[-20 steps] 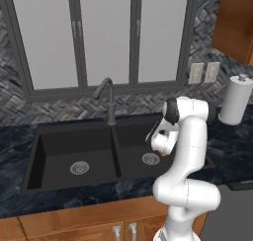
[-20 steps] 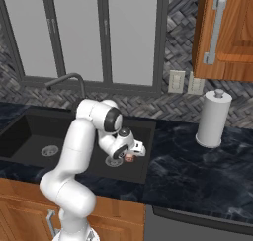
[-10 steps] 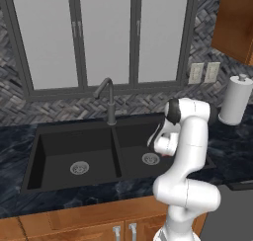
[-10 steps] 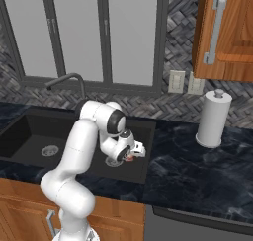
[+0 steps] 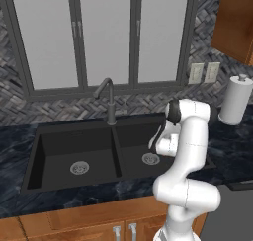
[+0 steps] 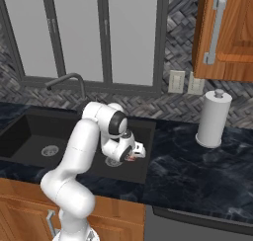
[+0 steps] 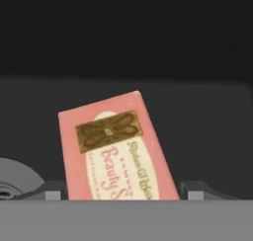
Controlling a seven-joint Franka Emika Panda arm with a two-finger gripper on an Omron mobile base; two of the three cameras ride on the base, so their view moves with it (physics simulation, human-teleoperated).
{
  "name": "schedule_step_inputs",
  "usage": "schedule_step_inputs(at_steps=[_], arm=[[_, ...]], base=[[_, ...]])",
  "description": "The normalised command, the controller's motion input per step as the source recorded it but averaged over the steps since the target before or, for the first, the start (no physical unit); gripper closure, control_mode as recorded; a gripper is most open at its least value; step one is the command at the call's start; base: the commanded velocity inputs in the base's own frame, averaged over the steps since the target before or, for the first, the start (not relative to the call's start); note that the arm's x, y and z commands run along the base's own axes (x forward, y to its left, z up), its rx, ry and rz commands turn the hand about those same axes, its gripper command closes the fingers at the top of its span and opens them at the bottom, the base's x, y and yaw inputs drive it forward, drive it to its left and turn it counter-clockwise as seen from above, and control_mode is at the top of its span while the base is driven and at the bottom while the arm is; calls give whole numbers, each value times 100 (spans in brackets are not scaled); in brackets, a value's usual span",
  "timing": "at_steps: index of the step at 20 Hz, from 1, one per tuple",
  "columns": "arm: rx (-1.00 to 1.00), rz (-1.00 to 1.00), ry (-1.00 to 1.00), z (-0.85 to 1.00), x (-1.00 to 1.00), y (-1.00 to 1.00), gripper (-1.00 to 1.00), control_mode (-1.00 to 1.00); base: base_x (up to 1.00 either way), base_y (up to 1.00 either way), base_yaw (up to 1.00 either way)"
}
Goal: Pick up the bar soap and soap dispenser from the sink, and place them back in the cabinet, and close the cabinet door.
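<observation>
Closing on the bar soap (image 7: 116, 151) looks like the step in hand, and the risk lies in how it sits: in the hand view the pink block lies flat on the black floor of the sink (image 7: 207, 136), skewed to the gripper (image 7: 118, 193), with one dark fingertip at each side of its near end. The jaws stand apart, neither visibly touching it; whether they have begun to bite cannot be told. Pressing on a skewed block could twist it or squirt it out along the smooth basin, perhaps toward the steel drain (image 7: 15, 178) at the left edge.

From left to right in the right base view: the dark faucet (image 6: 69, 82), the sink's right basin with the gripper low inside it, the marbled black table (image 6: 197, 171), a paper-towel roll (image 6: 213, 119), and above it the cabinet door (image 6: 230, 32) with its silver handle.
</observation>
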Motion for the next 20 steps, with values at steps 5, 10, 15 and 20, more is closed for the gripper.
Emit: schedule_step_inputs(at_steps=[5,10,15,20], arm=[[0,0,3,-11,0,0,100,-100],[0,0,0,-13,0,0,100,-100],[0,0,-1,39,-11,0,100,-100],[0,0,-2,75,-37,0,100,-100]], base=[[0,0,0],[0,0,0],[0,0,0],[0,0,0]])
